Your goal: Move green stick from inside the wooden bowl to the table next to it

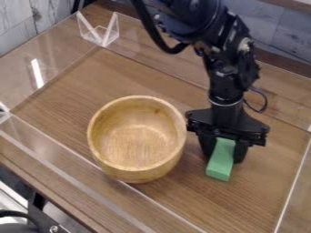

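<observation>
The green stick [221,166] lies on the table [134,82] just right of the wooden bowl [102,123], apart from its wall. The bowl is round, light tan, and holds nothing. My gripper [225,146] points straight down over the stick's far end, and its black fingers [201,141] are pressed against both sides of the stick. The stick's near end shows below the fingers and rests on the tabletop. The far end is hidden between the fingers.
Clear acrylic walls [43,64] edge the table on the left, front and right. A small clear triangular stand [97,30] sits at the back left. The black arm [206,36] reaches in from the top.
</observation>
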You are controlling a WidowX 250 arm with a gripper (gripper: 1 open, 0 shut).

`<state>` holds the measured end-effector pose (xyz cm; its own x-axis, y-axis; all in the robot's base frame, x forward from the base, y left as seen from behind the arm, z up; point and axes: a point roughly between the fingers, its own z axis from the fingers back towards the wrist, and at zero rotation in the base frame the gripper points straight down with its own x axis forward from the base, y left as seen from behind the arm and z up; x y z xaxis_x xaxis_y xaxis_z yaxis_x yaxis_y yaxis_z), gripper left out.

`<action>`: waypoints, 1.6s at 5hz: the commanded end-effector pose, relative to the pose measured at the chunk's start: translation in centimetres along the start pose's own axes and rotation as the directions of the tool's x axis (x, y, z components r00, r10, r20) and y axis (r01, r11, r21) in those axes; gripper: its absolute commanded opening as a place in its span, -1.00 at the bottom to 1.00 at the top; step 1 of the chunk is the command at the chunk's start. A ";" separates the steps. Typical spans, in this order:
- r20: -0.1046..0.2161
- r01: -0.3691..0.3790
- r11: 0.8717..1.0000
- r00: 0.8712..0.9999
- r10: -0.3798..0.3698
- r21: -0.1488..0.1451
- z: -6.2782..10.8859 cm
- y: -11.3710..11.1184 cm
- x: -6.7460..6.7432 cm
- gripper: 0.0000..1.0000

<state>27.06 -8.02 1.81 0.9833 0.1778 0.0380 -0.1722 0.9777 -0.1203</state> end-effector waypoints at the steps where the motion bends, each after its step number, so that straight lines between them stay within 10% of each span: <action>1: 0.017 -0.001 1.000 1.000 0.002 -0.005 1.0 0.1 0.1 -1.00; 8: -0.032 -0.004 1.000 0.999 0.004 0.005 1.4 0.5 -1.0 -1.00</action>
<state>25.41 -7.75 1.91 0.9854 0.1675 -0.0314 -0.1698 0.9806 -0.0981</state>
